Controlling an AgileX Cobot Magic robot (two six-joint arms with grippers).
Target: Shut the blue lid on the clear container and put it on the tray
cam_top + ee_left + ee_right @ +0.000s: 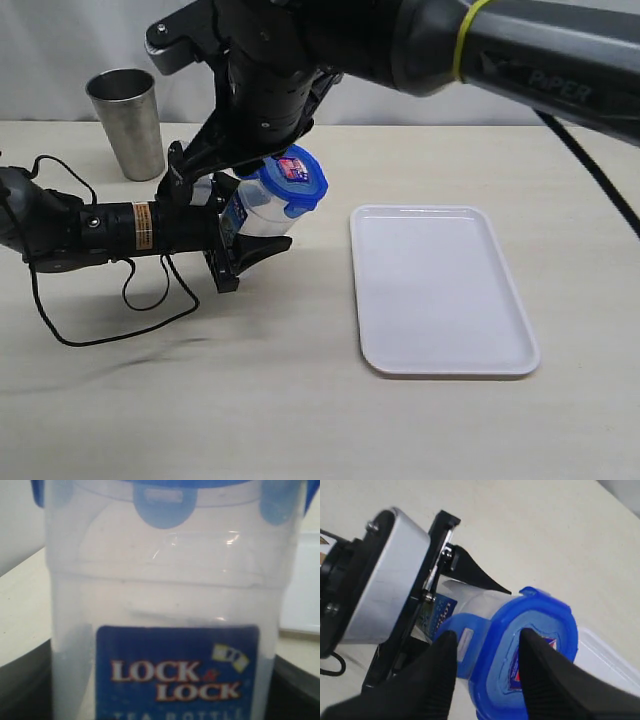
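Beside the tray, the left gripper clasped the tilted clear container, with the right gripper partly shut astride its blue lid; an off-centre push might twist it loose.

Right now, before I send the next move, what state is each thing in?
clear container: held off the table, tilted, gripped by left hand.
blue lid: seated on the container's mouth, visible tabs folded down.
left hand: shut on the container.
right hand: fingers straddle the lid's rim; grip unclear.
tray: flat on the table, nothing on it.
steel cup: upright, apart from the rest.
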